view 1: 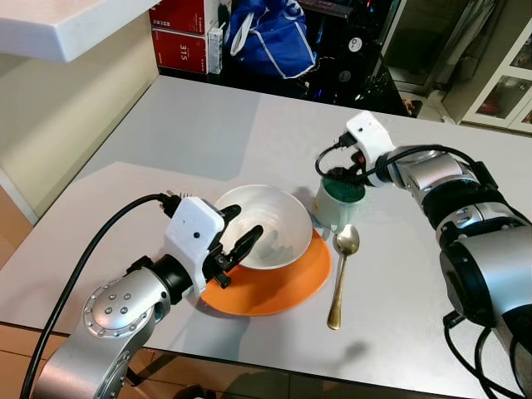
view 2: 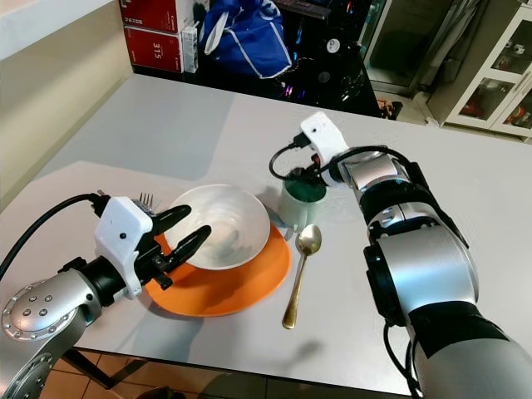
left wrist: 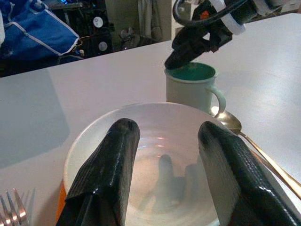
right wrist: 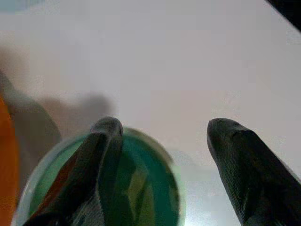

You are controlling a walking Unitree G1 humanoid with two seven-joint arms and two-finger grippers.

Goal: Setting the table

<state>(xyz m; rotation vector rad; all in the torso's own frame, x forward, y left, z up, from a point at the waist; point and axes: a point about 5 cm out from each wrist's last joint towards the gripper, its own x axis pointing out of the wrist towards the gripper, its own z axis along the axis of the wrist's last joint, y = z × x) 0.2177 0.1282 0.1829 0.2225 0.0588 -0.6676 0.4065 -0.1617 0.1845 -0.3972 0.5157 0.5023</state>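
Observation:
A white bowl (view 1: 274, 224) sits on an orange plate (view 1: 283, 287) near the table's front edge. My left gripper (view 1: 243, 224) is open at the bowl's near left rim, with both fingers (left wrist: 117, 160) over the empty bowl. A fork (view 2: 147, 199) lies left of the plate, behind my left wrist. A gold spoon (view 1: 341, 274) lies right of the plate. Behind the spoon stands a pale mug (view 1: 337, 204) with a green inside. My right gripper (right wrist: 162, 127) is open at the mug's rim, one finger above it and the other out to the side.
The grey table (view 1: 191, 133) stretches bare to the back and left. Beyond its far edge are red boxes (view 1: 187, 37) and a blue bag (view 1: 270, 37). A white counter (view 1: 58, 25) overhangs at the upper left. A glass-door cabinet (view 1: 507, 91) stands at the far right.

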